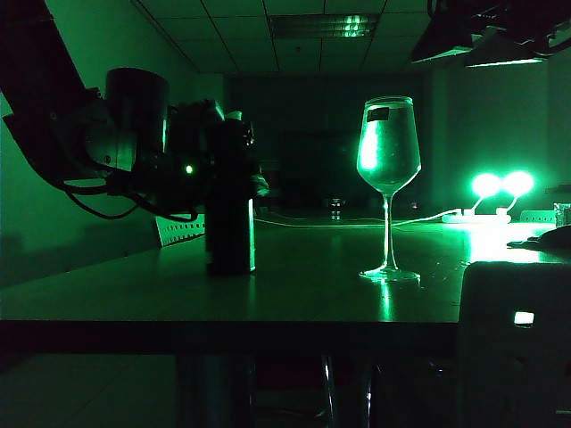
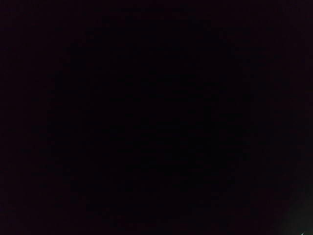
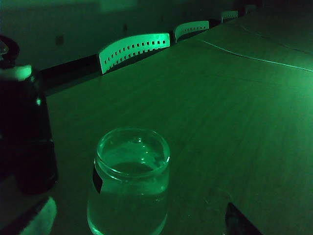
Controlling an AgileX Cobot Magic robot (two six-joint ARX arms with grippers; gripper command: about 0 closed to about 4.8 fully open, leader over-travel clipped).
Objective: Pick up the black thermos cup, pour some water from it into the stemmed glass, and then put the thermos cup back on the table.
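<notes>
Exterior view, green-lit room. The black thermos cup (image 1: 230, 234) stands upright on the table (image 1: 312, 294), well apart from the stemmed glass (image 1: 388, 183), which stands upright to its right and holds liquid in its bowl. The left gripper (image 1: 227, 147) sits at the thermos cup's upper part, its body merging with the dark flask; whether the jaws clasp the cup or stand clear of it cannot be told, and the left wrist view is entirely black. The right gripper (image 3: 137, 218) hovers above the glass with its jaws spread and nothing between them; only its two fingertips (image 3: 34, 218) show at the frame's edge.

Judgement: with liquid in the glass and the cup on its base, the pour appears done and the set-down is the step in hand. The next move calls for the left gripper to let go fully and draw back without tipping the tall, slim flask.
</notes>
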